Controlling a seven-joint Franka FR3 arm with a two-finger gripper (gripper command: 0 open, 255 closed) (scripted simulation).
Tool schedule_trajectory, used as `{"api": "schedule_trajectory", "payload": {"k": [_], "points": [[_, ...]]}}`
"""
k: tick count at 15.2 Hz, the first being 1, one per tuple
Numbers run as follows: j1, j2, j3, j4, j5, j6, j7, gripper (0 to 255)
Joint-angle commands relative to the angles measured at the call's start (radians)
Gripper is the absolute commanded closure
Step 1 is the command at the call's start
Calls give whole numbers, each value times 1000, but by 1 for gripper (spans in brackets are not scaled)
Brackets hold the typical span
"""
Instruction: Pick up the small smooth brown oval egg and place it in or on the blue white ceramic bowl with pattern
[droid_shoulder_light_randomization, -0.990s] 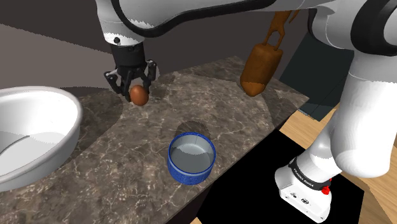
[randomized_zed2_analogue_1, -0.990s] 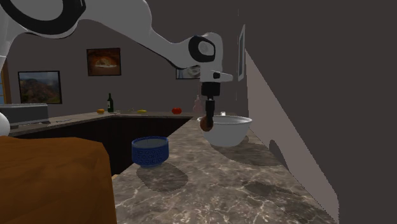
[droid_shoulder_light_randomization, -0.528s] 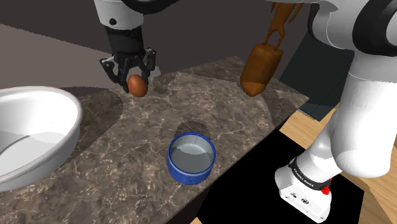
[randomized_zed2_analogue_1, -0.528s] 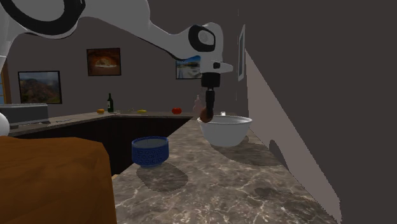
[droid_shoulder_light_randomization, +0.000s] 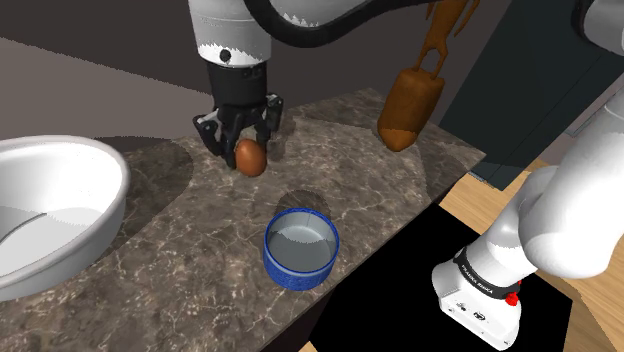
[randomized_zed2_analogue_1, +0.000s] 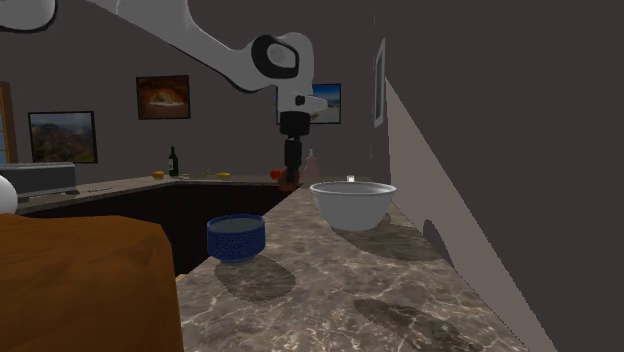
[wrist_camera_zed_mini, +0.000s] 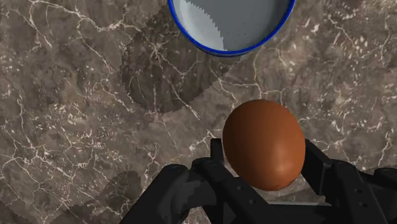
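The black two-finger gripper (droid_shoulder_light_randomization: 243, 150) has swung across since a second ago, leaving the back of the dark veined marble counter (droid_shoulder_light_randomization: 180, 250) and the large white bowl (randomized_zed2_analogue_1: 352, 203) and coming nearer the blue round bowl with a pale inside (droid_shoulder_light_randomization: 285, 268). Its fingers stay clenched on the smooth brown oval egg (droid_shoulder_light_randomization: 250, 158), which hangs clear above the counter; the wrist view shows the egg (wrist_camera_zed_mini: 263, 144) pinched between them, with the blue bowl's rim (wrist_camera_zed_mini: 210, 48) just ahead. By my reading the lift is done and the carry is underway; the egg is not yet over the bowl, so more travel remains before letting go
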Motion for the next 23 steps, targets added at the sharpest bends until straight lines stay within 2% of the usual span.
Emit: {"api": "schedule_trajectory", "payload": {"k": [1,5,9,23], "points": [[-6,-85,7,-90,45,17,-7,255],[7,-243,13,-243,133,37,-18,255],[43,-399,12,-377,219,34,-25,255],[45,-344,41,-520,206,226,-7,255]]}}
